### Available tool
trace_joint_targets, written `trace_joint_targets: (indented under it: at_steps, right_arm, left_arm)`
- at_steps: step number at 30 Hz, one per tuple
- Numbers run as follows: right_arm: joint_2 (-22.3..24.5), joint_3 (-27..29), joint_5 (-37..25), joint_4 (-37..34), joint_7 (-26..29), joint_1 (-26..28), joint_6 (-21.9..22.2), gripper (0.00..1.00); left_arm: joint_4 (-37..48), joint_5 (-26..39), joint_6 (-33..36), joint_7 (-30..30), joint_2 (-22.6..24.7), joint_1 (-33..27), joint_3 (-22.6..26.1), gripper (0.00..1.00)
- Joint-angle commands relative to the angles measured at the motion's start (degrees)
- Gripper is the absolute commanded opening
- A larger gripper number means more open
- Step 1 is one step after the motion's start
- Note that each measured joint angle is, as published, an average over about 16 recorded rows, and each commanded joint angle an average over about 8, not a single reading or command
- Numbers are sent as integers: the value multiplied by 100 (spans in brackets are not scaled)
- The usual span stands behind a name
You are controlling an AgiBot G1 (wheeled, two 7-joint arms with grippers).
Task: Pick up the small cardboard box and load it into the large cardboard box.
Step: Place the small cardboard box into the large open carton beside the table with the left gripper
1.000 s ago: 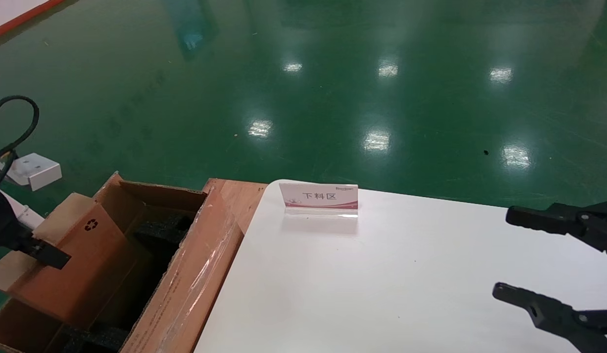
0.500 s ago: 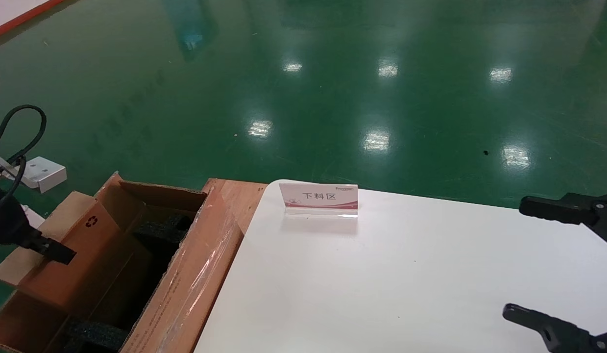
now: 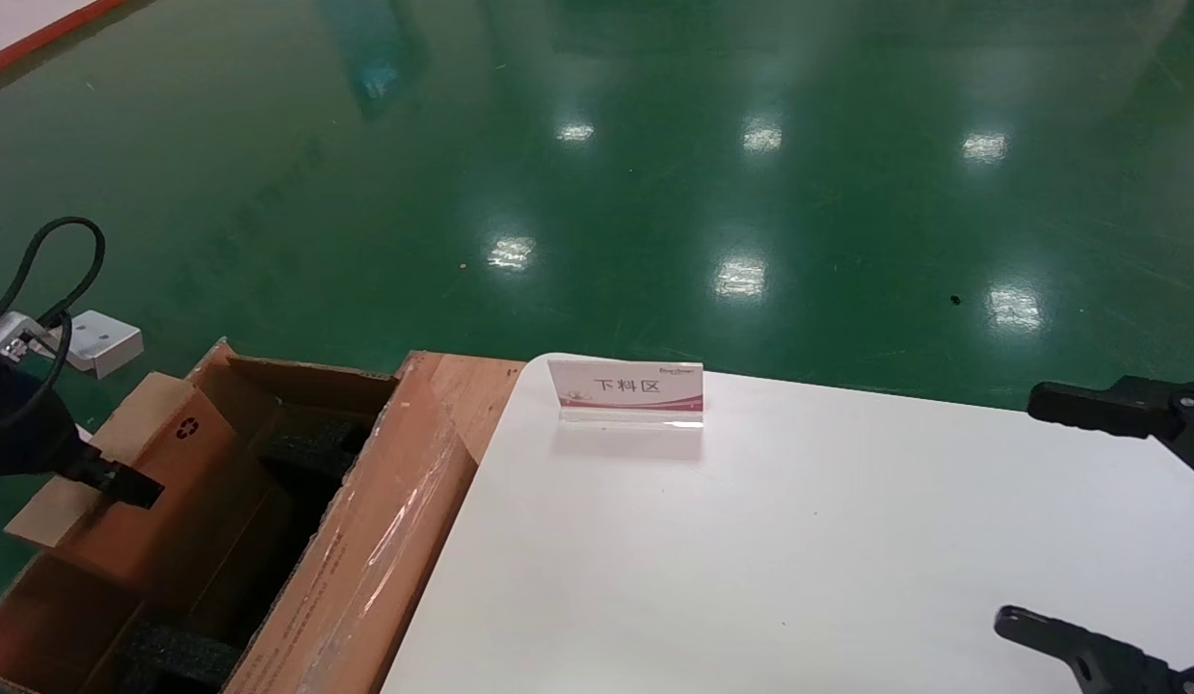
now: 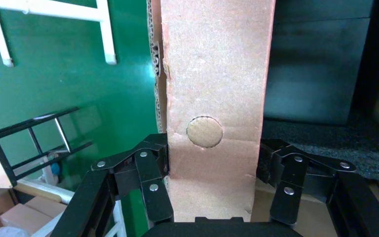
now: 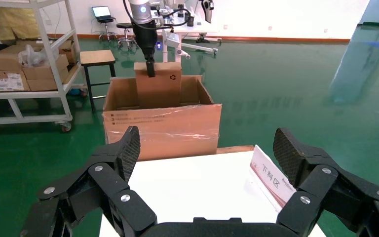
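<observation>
Since a second ago the left gripper [image 3: 124, 482], pinching the small cardboard box [image 3: 158, 482], has carried it slightly farther over the large cardboard box [image 3: 384, 540], seemingly mid-lowering between the foam, while the right gripper [image 3: 1102, 525] idles spread wide.

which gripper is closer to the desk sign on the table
Right. The right gripper hangs open over the white table beside the sign; the left gripper holds the small cardboard box over the large cardboard box.

left end effector [image 4: 209, 185] clamped; right end effector [image 5: 207, 148] spread wide, idle.

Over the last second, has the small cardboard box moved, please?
Yes. The small cardboard box, held by the left gripper, has shifted slightly right and down into the large cardboard box.
</observation>
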Motion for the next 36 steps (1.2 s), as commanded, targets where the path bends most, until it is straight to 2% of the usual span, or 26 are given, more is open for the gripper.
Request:
trace_joint_targets:
  at_steps: [1,21,22,23,28,30,31,36]
  right_arm:
    - [0,-1,0,0,0,0,0,100]
    - [3,-6,4,0,-3,1,3,100]
    - [3,-7,5,0,-3,1,3,100]
    - [3,-7,5,0,-3,2,3,100]
    - [3,-7,6,-1,-4,1,4,100]
    - [3,-7,6,-2,-5,0,5,100]
    - [4,-7,6,-2,-5,0,5,100]
    - [4,-7,6,-2,-5,0,5,100]
  left_arm:
    - [65,-1,-66,5,17,78,8,0]
    - [669,-324,-261,153,51,578,34,2]
    - [691,-341,-256,156,57,592,33,7]
    - [708,-355,-251,157,63,603,33,17]
    - [796,-422,-232,160,96,667,29,79]
    - [813,-435,-231,160,100,680,29,97]
    - [822,-443,-230,161,103,688,28,100]
    - [814,-444,-219,160,101,681,32,100]
